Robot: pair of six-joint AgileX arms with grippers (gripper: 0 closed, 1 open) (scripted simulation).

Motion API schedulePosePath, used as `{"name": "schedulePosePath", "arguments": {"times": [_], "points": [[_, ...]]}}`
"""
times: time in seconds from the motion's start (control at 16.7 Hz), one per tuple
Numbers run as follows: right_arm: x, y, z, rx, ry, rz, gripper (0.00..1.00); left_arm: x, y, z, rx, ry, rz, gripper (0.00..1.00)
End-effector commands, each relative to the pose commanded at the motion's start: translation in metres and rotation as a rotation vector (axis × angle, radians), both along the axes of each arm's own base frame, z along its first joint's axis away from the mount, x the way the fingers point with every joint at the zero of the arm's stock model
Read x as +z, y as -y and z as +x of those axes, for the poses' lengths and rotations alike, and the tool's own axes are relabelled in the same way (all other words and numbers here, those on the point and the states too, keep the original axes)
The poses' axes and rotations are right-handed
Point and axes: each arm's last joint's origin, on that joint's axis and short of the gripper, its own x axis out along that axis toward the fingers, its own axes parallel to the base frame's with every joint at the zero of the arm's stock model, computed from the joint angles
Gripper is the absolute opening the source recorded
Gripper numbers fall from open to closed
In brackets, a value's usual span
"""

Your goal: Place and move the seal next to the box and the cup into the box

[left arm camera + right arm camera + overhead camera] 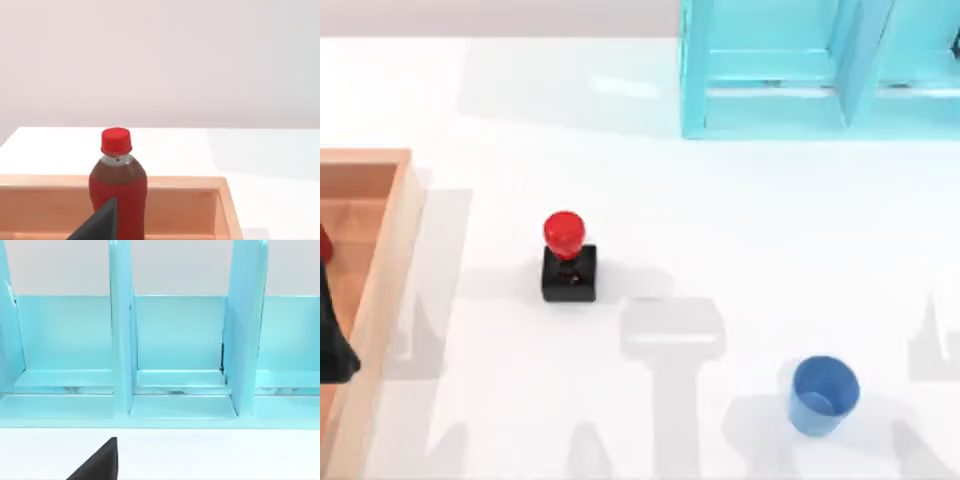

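Observation:
The seal, a red knob on a black square block, stands upright on the white table a little left of the middle. The blue cup stands upright near the front right, well apart from the seal. The light-brown wooden box lies along the left edge, and its far wall crosses the left wrist view. A dark part of my left gripper hangs over the box's inside at the left edge. A dark corner of my right gripper faces the cyan shelf.
A cyan shelf unit with upright dividers stands at the back right. A red-capped bottle of dark drink stands inside the box. Open white table lies between the seal and the cup.

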Motion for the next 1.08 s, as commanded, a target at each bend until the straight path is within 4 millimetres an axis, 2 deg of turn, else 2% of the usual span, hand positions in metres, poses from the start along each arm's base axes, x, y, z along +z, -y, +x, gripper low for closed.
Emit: {"name": "schedulePosePath", "arguments": {"times": [0.18,0.3,0.42,0.6,0.72,0.9,1.08], "points": [[0.0,0.0,0.0,0.0,0.0,0.0,1.0,0.002,0.0,0.0,-0.004,-0.008,-0.004,1.0],[0.0,0.0,0.0,0.0,0.0,0.0,1.0,0.011,0.002,0.0,-0.021,-0.049,-0.022,1.0],[0.0,0.0,0.0,0.0,0.0,0.0,1.0,0.029,0.005,0.002,-0.047,-0.12,-0.049,1.0],[0.0,0.0,0.0,0.0,0.0,0.0,1.0,0.068,0.012,0.014,-0.091,-0.279,-0.094,1.0],[0.0,0.0,0.0,0.0,0.0,0.0,1.0,0.096,0.019,0.032,-0.117,-0.42,-0.118,1.0],[0.0,0.0,0.0,0.0,0.0,0.0,1.0,0.128,0.039,0.078,-0.14,-0.674,-0.134,1.0],[0.0,0.0,0.0,0.0,0.0,0.0,1.0,0.137,0.069,0.135,-0.136,-0.944,-0.122,1.0]]}}
